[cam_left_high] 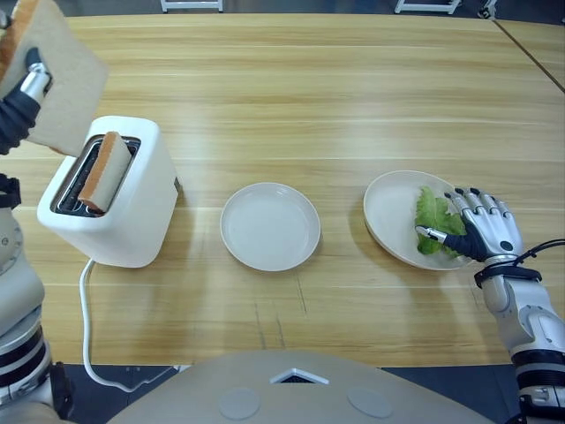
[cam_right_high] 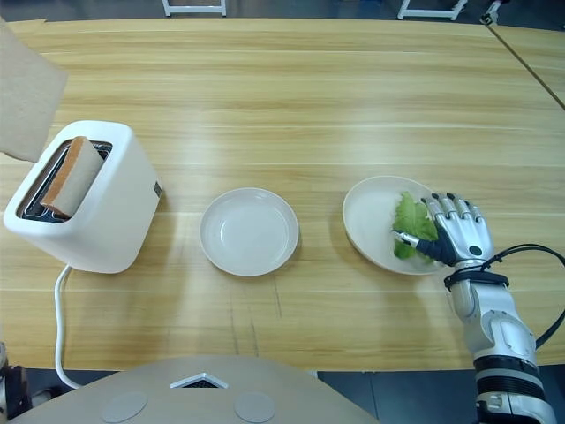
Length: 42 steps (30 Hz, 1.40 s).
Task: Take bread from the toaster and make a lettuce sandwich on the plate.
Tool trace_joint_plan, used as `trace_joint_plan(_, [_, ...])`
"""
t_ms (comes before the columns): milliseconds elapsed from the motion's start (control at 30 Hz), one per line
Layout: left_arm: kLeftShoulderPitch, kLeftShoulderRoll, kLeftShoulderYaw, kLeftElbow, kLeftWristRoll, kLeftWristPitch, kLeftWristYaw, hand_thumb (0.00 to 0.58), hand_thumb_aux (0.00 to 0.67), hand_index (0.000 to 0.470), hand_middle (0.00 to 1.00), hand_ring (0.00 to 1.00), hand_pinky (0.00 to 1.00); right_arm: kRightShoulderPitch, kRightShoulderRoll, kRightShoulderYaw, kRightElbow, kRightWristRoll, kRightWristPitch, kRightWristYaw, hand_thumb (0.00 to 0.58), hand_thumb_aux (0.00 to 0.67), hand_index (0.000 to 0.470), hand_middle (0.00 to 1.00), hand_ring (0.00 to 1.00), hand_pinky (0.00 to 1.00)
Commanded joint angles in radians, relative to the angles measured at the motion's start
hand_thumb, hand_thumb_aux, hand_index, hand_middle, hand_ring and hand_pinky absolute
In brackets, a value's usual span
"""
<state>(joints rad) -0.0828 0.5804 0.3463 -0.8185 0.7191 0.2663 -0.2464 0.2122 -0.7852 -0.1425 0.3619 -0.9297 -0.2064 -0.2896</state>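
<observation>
left eye view: bread slice (cam_left_high: 66, 84) pinched in the left hand (cam_left_high: 19, 102) at ten o'clock, above the toaster (cam_left_high: 132, 221) holding a second slice (cam_left_high: 104, 170); plate (cam_left_high: 269, 226) at centre; at three o'clock, right hand (cam_left_high: 484, 230) open over lettuce (cam_left_high: 431, 212) on a plate (cam_left_high: 388, 216).

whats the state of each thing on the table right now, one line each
bread slice, lifted above the toaster, gripped by left hand
toaster, second slice standing in one slot, other slot empty
middle plate, empty
right plate, holds lettuce
lettuce, under right hand
</observation>
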Motion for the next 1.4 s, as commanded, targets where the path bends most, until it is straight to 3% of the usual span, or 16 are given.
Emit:
trace_joint_plan(33, [-0.087, -0.070, -0.095, -0.053, -0.102, 0.054, -0.062, 0.580, 0.670, 0.470, 1.00, 1.00, 1.00, 0.017, -0.039, 0.064, 0.050, 0.005, 0.022, 0.038, 0.172, 0.108, 0.076, 0.00, 0.00, 0.00])
trace_joint_plan(67, [-0.104, -0.095, -0.134, -0.060, -0.117, 0.070, -0.070, 0.580, 0.670, 0.470, 1.00, 1.00, 1.00, 0.015, -0.047, 0.079, 0.060, 0.008, 0.030, 0.059, 0.183, 0.116, 0.081, 0.00, 0.00, 0.00])
trace_joint_plan(100, [-0.115, -0.116, -0.181, -0.061, -0.116, 0.079, -0.079, 0.580, 0.670, 0.470, 1.00, 1.00, 1.00, 0.006, -0.050, 0.097, 0.079, 0.009, 0.033, 0.064, 0.438, 0.339, 0.238, 0.00, 0.00, 0.00])
trace_joint_plan(167, [-0.128, -0.169, -0.289, -0.049, -0.118, 0.092, -0.088, 0.580, 0.670, 0.470, 1.00, 1.00, 1.00, -0.016, -0.055, 0.122, 0.101, 0.017, 0.038, 0.062, 0.580, 0.670, 0.470, 0.00, 0.00, 0.00])
trace_joint_plan(433, [-0.115, -0.286, -0.654, 0.229, -0.120, 0.071, -0.137, 0.580, 0.670, 0.470, 1.00, 1.00, 1.00, -0.034, -0.083, 0.096, -0.004, 0.126, 0.015, 0.040, 0.580, 0.670, 0.470, 0.00, 0.00, 0.00])
trace_joint_plan(567, [-0.112, -0.230, -0.786, 0.520, -0.100, 0.000, -0.206, 0.580, 0.670, 0.470, 1.00, 1.00, 1.00, -0.018, -0.092, 0.038, -0.134, 0.165, -0.011, -0.003, 0.580, 0.670, 0.470, 0.00, 0.00, 0.00])
trace_joint_plan(833, [-0.241, -0.235, -0.922, 0.900, -0.042, -0.138, -0.207, 0.580, 0.670, 0.470, 1.00, 1.00, 1.00, 0.028, -0.082, -0.020, -0.276, 0.197, -0.040, -0.011, 0.580, 0.670, 0.470, 0.00, 0.00, 0.00])
trace_joint_plan(1067, [-0.315, -0.253, -0.996, 0.924, 0.052, -0.334, -0.077, 0.580, 0.670, 0.470, 1.00, 1.00, 1.00, 0.042, -0.062, -0.026, -0.335, 0.227, -0.067, 0.017, 0.580, 0.670, 0.470, 0.00, 0.00, 0.00])
trace_joint_plan(1100, [-0.322, -0.257, -1.008, 0.909, 0.073, -0.376, -0.040, 0.580, 0.670, 0.470, 0.92, 0.92, 0.92, 0.043, -0.056, -0.023, -0.353, 0.230, -0.070, 0.022, 0.580, 0.670, 0.470, 0.00, 0.00, 0.00])
trace_joint_plan(1133, [-0.321, -0.269, -1.014, 0.902, 0.064, -0.409, -0.029, 0.580, 0.670, 0.470, 0.53, 0.53, 0.53, 0.042, -0.049, -0.020, -0.367, 0.233, -0.072, 0.026, 0.580, 0.670, 0.470, 0.00, 0.00, 0.00])
trace_joint_plan(1200, [-0.318, -0.290, -1.039, 0.907, 0.062, -0.470, -0.009, 0.574, 0.604, 0.424, 0.00, 0.00, 0.00, 0.037, -0.027, -0.005, -0.394, 0.239, -0.078, 0.039, 0.580, 0.670, 0.470, 0.00, 0.00, 0.00])
trace_joint_plan(1233, [-0.319, -0.294, -1.051, 0.913, 0.070, -0.489, -0.008, 0.573, 0.596, 0.418, 0.00, 0.00, 0.00, 0.035, -0.016, 0.004, -0.405, 0.241, -0.081, 0.046, 0.580, 0.670, 0.470, 0.00, 0.00, 0.00])
trace_joint_plan(1267, [-0.320, -0.292, -1.062, 0.915, 0.091, -0.508, 0.004, 0.554, 0.528, 0.370, 0.00, 0.00, 0.00, 0.035, -0.005, 0.016, -0.422, 0.238, -0.083, 0.052, 0.580, 0.670, 0.470, 0.00, 0.00, 0.00])
trace_joint_plan(1300, [-0.320, -0.290, -1.066, 0.914, 0.106, -0.519, 0.015, 0.454, 0.357, 0.251, 0.00, 0.00, 0.00, 0.034, 0.006, 0.026, -0.437, 0.236, -0.085, 0.059, 0.580, 0.670, 0.470, 0.00, 0.00, 0.00])
trace_joint_plan(1333, [-0.314, -0.290, -1.060, 0.910, 0.106, -0.519, 0.016, 0.000, 0.000, 0.000, 0.00, 0.00, 0.00, 0.032, 0.018, 0.038, -0.451, 0.236, -0.086, 0.072, 0.580, 0.670, 0.470, 0.00, 0.00, 0.00])
trace_joint_plan(1400, [-0.304, -0.282, -1.040, 0.914, 0.104, -0.514, 0.017, 0.000, 0.000, 0.000, 0.00, 0.00, 0.00, 0.023, 0.032, 0.050, -0.458, 0.245, -0.093, 0.090, 0.580, 0.670, 0.470, 0.00, 0.00, 0.00])
